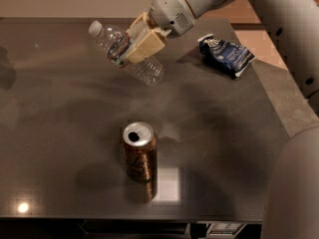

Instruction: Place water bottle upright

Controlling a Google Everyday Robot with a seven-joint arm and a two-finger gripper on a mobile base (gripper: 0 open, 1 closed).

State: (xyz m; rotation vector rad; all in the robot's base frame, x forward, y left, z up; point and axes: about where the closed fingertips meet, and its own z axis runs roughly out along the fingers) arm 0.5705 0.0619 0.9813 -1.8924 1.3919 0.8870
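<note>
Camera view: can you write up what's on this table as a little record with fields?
Water bottle: tilted, white cap up and to the left, not yet upright
Gripper: over the far side of the table, closed around the bottle's middle
Can: upright, opened, toward the near edge
Blue bag: lying at far right
Table: dark, glossy

No lettering legible anywhere.
- Water bottle [148,70]: red-and-white label band, wording unreadable.
- Can [140,157]: brown-gold print, no words made out.
- Blue packet [227,57]: white marks, unreadable.
- Gripper [132,49]: over far side of table [60,133], clamped on the bottle's label band.
</note>
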